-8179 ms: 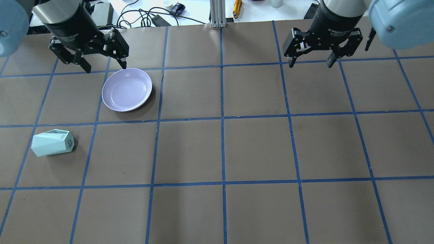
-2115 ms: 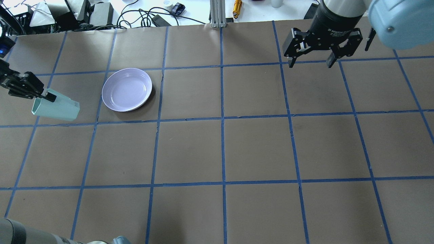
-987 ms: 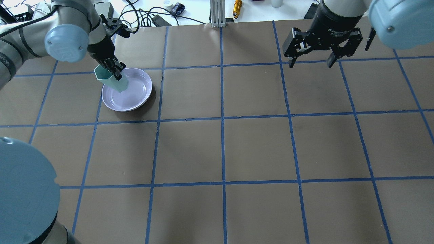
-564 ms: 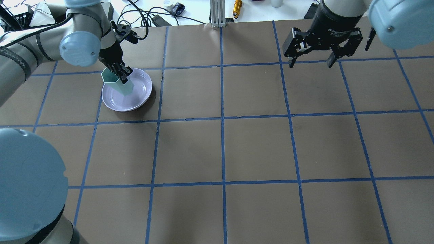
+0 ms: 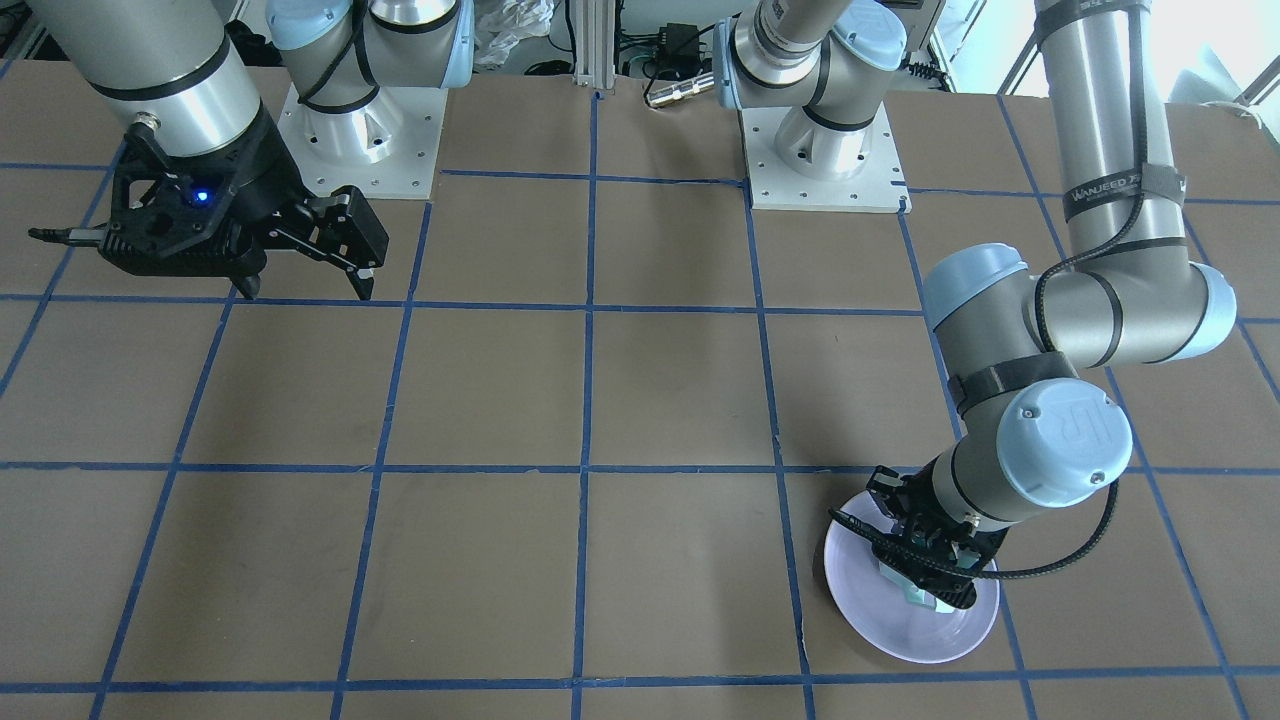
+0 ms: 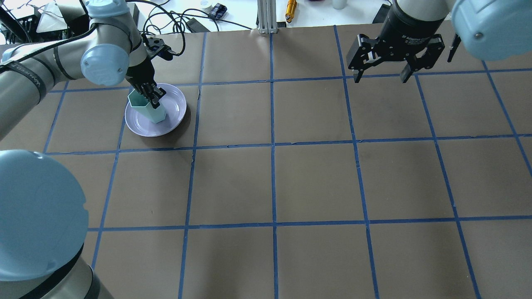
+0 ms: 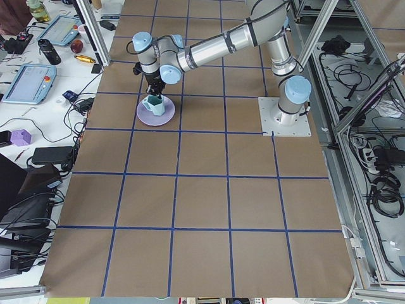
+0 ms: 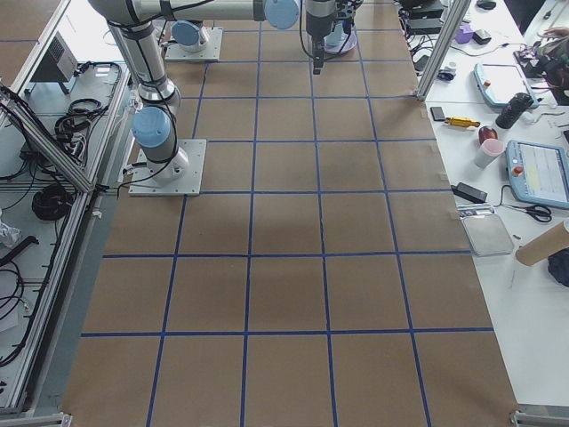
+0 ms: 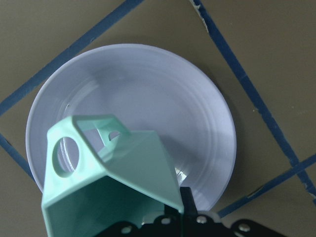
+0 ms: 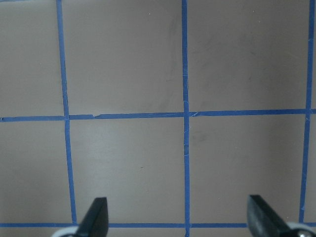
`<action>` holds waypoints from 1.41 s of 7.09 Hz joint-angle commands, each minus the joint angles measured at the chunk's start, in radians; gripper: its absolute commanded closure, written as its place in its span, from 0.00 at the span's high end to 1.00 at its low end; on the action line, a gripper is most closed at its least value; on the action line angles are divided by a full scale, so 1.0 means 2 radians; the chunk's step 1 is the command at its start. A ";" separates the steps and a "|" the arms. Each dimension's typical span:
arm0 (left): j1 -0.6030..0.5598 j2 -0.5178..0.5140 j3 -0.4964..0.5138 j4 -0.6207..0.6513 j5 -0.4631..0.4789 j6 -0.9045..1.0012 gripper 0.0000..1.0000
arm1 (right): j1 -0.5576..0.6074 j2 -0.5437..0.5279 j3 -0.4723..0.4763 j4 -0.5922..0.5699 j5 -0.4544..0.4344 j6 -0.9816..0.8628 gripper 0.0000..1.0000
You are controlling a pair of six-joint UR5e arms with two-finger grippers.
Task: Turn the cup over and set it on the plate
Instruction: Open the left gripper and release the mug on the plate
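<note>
Overhead exterior view: the left gripper is clamped on the rim wall of the mint-green cup and holds it over the lavender plate, mouth up and base toward the plate's middle. Eight seconds ago the cup lay on its side on the desk, well apart from the plate. Two seconds ago it hung in the gripper off the plate's left side. In the last second it has moved in over the plate and gone from a marked lean to a nearly upright stance, sitting lower in each picture. The flip is therefore judged complete and the placing step is in its final stage. In the left wrist-mounted view, the cup shows its open handle on the side away from the gripper, with the plate directly beneath. Contact between base and plate cannot be confirmed in any view. In the exterior left view, the cup stands within the plate's outline. The right gripper has not moved: it hangs with its jaws spread and empty, well apart at the far right of the desk. Remaining action, as judged: confirm seating, release, and withdraw upward. A release before the base seats flat may tip the cup.
</note>
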 commanded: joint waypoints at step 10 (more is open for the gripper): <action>-0.027 0.219 0.002 -0.177 -0.007 -0.269 1.00 | 0.000 0.000 0.000 0.000 0.001 0.001 1.00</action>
